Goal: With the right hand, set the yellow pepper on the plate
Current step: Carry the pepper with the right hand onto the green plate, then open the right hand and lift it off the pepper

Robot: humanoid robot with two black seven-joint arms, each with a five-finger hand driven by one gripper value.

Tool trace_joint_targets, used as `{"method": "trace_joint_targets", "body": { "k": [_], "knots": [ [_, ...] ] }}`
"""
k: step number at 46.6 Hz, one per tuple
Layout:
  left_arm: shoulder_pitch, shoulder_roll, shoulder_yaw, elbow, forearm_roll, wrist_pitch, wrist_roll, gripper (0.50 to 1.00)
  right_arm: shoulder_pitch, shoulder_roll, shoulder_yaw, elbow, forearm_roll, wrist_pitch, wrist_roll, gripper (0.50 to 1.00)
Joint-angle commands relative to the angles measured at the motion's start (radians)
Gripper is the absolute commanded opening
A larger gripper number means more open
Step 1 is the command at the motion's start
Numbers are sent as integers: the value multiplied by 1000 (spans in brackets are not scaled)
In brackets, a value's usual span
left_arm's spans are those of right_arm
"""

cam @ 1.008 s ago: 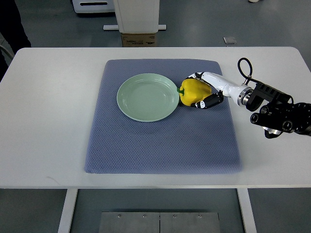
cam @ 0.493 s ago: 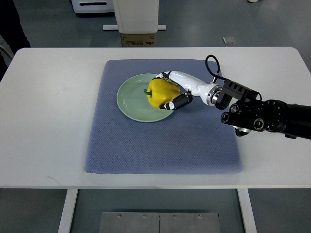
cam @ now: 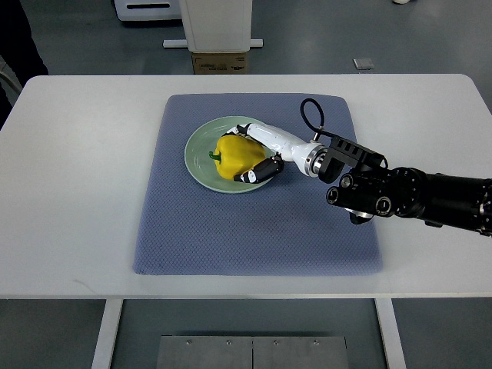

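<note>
Top view: yellow pepper (cam: 234,156) over the plate (cam: 201,150), release pending.
Your right robot hand (cam: 254,154) wraps the pepper, fingers curled round it, above the plate's middle on the blue mat (cam: 231,231) on the bench (cam: 77,192). Open too fast and it may roll off the shallow rim; a dragging finger could tip it.

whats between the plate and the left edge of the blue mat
Nothing. In the top view, the stretch of blue mat left of the plate is bare; the yellow pepper sits over the plate in the right hand.
</note>
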Motion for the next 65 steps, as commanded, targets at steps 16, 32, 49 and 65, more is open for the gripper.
{"method": "trace_joint_targets", "body": {
  "k": [16, 32, 49, 65],
  "knots": [
    [0, 0, 0, 0, -1, 0, 0, 1000, -10, 11, 1, -17, 0, -1, 1, 1000],
    [0, 0, 0, 0, 0, 0, 0, 1000, -43, 0, 131, -17, 34, -4, 0, 1000],
    [0, 0, 0, 0, -1, 0, 0, 1000, -147, -40, 484, -27, 80, -4, 1, 1000],
    [0, 0, 0, 0, 0, 0, 0, 1000, -231, -89, 633, -25, 93, 1, 3, 1000]
  ]
}}
